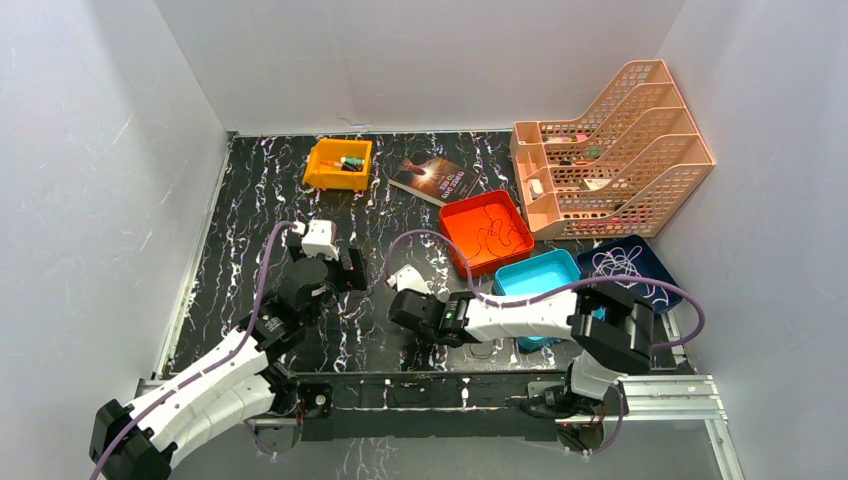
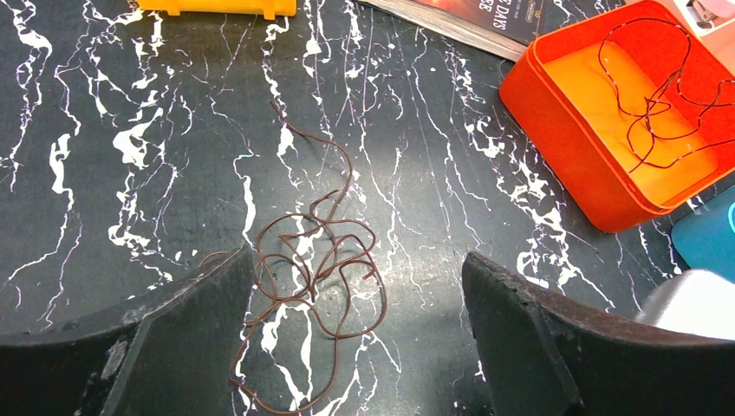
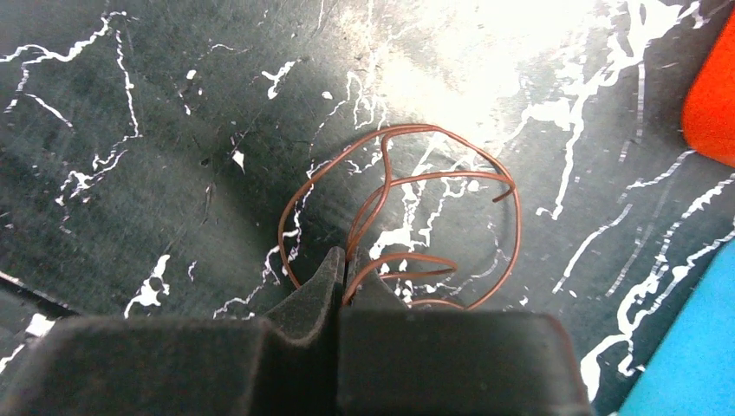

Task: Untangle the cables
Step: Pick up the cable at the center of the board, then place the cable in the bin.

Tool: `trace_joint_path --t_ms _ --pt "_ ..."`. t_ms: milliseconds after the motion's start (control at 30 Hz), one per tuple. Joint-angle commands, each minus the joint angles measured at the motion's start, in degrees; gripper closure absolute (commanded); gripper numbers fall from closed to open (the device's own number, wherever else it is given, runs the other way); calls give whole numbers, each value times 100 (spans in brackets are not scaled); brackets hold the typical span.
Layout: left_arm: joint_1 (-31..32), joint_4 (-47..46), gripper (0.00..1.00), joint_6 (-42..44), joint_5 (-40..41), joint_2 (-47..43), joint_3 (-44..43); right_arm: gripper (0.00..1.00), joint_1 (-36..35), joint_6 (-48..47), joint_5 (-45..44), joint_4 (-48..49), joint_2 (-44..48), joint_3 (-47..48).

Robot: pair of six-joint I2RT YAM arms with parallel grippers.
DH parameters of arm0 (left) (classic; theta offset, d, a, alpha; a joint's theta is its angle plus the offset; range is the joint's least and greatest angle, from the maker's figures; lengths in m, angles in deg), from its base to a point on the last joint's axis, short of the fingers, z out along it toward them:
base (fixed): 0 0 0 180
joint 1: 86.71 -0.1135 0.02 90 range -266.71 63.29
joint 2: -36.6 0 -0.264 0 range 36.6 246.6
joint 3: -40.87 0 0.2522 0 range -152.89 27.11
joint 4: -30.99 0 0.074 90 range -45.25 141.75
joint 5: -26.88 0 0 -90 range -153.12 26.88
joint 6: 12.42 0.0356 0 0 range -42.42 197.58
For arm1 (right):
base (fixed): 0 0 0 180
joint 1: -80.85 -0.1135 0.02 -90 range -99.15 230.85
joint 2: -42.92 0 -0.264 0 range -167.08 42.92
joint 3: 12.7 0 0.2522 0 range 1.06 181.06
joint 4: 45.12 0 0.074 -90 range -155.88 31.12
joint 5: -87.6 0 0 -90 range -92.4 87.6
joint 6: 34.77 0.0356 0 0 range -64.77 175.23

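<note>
my right gripper (image 3: pixel 344 258) is pinching a strand of the thin brown cable coil (image 3: pixel 407 217) on the near black marbled table (image 3: pixel 130 130). my left gripper (image 2: pixel 357 260) is hovering open above a dark brown cable tangle (image 2: pixel 312 277). next i'm needing a slow, separating lift.

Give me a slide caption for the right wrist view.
Right hand shut on a thin brown cable, its loose loops lying on the black marbled table.

back: yellow bin (image 1: pixel 335 182), book (image 1: pixel 434 179) — left of centre
right: peach file rack (image 1: pixel 620 150); in front — orange tray (image 1: pixel 465 220), teal tray (image 1: pixel 530 272), dark blue tray (image 1: pixel 650 252)
surface: black marbled table (image 1: pixel 250 200)
</note>
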Motion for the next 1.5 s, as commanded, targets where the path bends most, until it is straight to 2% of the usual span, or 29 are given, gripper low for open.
trace_joint_path --t_ms 0,200,633,800,900,1000,1200,1467 --pt "-43 138 11 135 158 -161 -156 100 -4 -77 -459 -132 753 278" --pt "-41 192 11 212 234 -219 -217 100 8 -317 -706 -354 1558 772" --pt "-42 190 11 223 233 -269 -225 100 68 -761 -2083 -2033 2321 2384" --pt "-41 150 11 205 212 -260 -208 100 210 -592 -2805 -2830 2482 2729" --pt "-42 122 11 205 185 -232 -208 100 685 -499 -2675 -3025 2700 2582" --pt "-45 118 11 220 158 -187 -226 100 1441 -587 -2150 -3032 2903 2324" --pt "-41 103 11 236 147 -127 -227 100 2843 -648 -1569 -3503 2828 2186" --pt "-42 7 11 289 -19 109 -302 100 4060 -942 -281 -3492 2746 1851"
